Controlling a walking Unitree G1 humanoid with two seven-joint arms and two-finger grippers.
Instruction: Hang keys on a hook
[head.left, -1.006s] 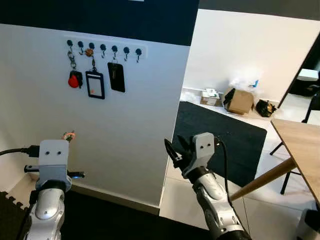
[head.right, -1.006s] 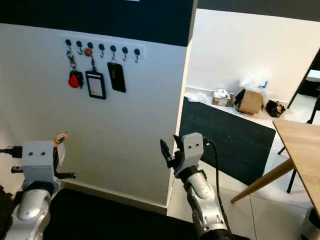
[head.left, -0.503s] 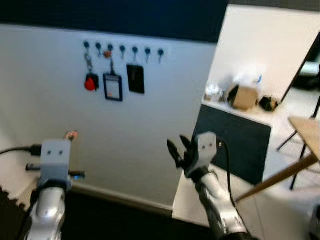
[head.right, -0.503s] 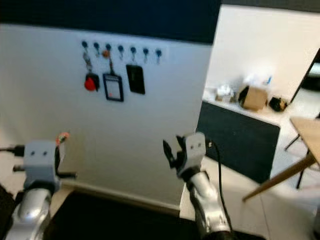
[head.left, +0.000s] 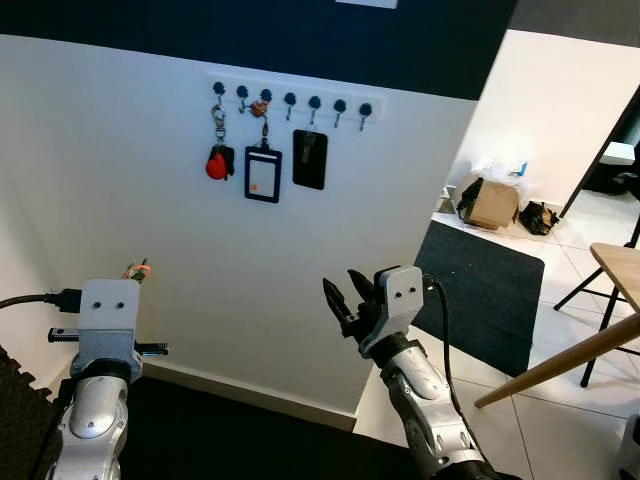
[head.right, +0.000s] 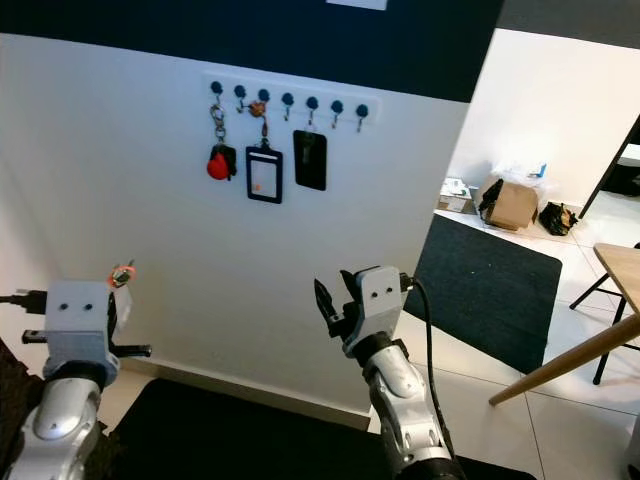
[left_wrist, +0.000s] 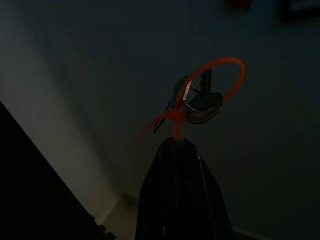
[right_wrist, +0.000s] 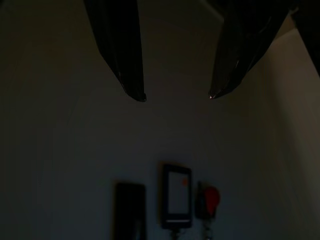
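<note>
In the left eye view, a white wall carries a row of hooks (head.left: 290, 99) high up. From the first, third and fifth hooks from the left hang a red key fob (head.left: 215, 164), a badge holder (head.left: 263, 173) and a black card case (head.left: 310, 158), side by side; the other four hooks are bare. The left gripper (head.left: 137, 272) is raised low on the left, well below the hooks, with the keys (head.left: 136, 270) peeking above its pale grey wrist block. The right gripper (head.left: 345, 300) is up in the middle of the scene, its black fingers spread apart and holding nothing. To the far right a dark rug (head.left: 485, 290) lies on a tiled floor, a cardboard box (head.left: 488, 203) sits by the far wall, and a wooden table (head.left: 610, 300) edge shows at right.

The right eye view shows the same scene.

In the left wrist view, dark, the fingers are pressed together on an orange zip-tie loop (left_wrist: 220, 82) that carries the keys, held up before the wall.

In the right wrist view, dim, two fingertips (right_wrist: 132, 85) stand wide apart, with the hanging items visible on the wall beyond.
</note>
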